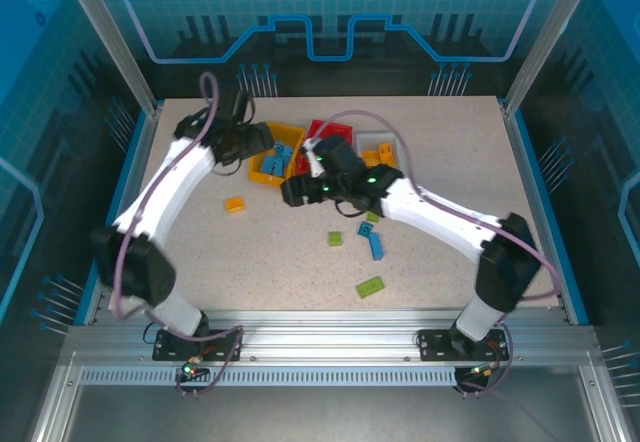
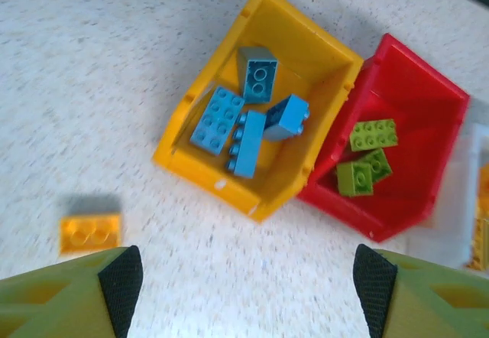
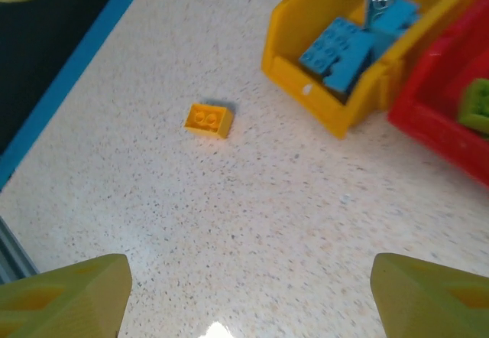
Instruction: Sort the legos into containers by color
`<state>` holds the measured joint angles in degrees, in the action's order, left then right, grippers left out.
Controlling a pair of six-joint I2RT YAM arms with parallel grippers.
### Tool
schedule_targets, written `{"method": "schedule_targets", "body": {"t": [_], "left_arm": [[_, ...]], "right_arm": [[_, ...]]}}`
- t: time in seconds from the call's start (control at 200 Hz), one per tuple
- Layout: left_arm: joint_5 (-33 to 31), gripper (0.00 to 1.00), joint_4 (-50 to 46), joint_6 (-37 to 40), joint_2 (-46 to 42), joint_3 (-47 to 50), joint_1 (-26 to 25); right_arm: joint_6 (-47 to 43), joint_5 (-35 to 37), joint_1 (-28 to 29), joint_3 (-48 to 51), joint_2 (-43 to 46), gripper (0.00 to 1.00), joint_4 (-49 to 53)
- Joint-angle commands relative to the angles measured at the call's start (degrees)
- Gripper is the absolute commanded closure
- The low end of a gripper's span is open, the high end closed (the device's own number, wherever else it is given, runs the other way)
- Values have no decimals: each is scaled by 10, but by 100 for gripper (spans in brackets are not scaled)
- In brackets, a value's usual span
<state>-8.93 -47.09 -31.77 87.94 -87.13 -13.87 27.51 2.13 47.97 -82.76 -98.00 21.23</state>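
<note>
We see the left tool (image 2: pixel 248 292) hanging over the counter (image 2: pixel 92 86) just on the near side of the yellow bin (image 2: pixel 174 154), its jaws spread wide with nothing between them. The right tool (image 3: pixel 248 307) hangs over bare counter too, jaws standing well apart and holding nothing; from the top camera it sits just in front of the red bin (image 2: pixel 412 70) and points to the left. The three bins stand in a row at the far middle of the counter: the yellow bin on the left and touching the red bin beside it, then the white bin (image 1: pixel 392 140) close on the right. Several blue bricks (image 2: pixel 248 120) lie in the yellow bin, three green bricks (image 2: pixel 367 158) in the red bin, and orange bricks (image 1: pixel 374 156) in the white bin. One loose orange brick (image 3: pixel 208 119) lies upside down on the counter, left of and nearer to us than the yellow bin and apart from it. More loose pieces lie on the counter near the right arm: a small green brick (image 1: pixel 335 238), a long blue brick (image 1: pixel 376 247) just beside it, and a longer green brick (image 1: pixel 370 286) closest to the arm bases.
</note>
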Motion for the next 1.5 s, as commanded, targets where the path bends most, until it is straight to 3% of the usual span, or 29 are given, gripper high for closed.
{"method": "schedule_targets", "body": {"t": [0.0, 0.165, 0.275, 0.635, 1.065, 1.366, 1.496], "left_arm": [[-4, 21, -23, -66, -123, 109, 3], [-41, 18, -65, -121, -343, 250, 4], [-64, 14, -117, -138, -454, 294, 4], [-64, 12, -217, -153, -642, 325, 4], [-40, 16, -327, -193, -755, 322, 4], [-29, 18, -334, -197, -761, 328, 4], [-25, 19, -328, -198, -759, 333, 4]], "right_arm": [[-43, 26, 38, -79, -91, 17, 45], [-38, 81, 84, -223, -234, 14, 95], [-24, 112, 99, -310, -312, 7, 118], [25, 169, 110, -568, -513, 4, 212], [19, 166, 112, -665, -610, 11, 186], [35, 178, 115, -707, -658, 15, 179], [42, 162, 114, -723, -676, 22, 172]]}}
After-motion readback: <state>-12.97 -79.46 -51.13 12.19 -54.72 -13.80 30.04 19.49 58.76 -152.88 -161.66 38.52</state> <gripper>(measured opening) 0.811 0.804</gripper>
